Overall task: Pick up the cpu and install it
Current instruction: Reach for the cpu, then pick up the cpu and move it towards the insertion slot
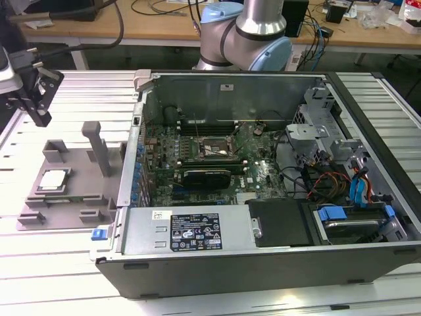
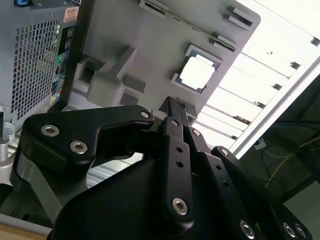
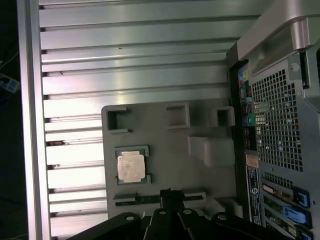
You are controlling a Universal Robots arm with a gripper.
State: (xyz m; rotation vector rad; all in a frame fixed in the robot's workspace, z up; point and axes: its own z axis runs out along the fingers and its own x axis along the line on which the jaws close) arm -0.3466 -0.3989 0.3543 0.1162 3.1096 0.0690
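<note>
Reaches toward the exterior view's left with end effector (image 1: 41, 115) angled downward, fingertips (image 2: 175, 112) pressed together, empty.

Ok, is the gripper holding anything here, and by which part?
Nothing is held. The cpu lies in its recess on the grey tray, and the gripper hovers apart from it.

Exterior view looks down obliquely; both wrist views share the tray (image 3: 170, 150) (image 2: 150, 45).
</note>
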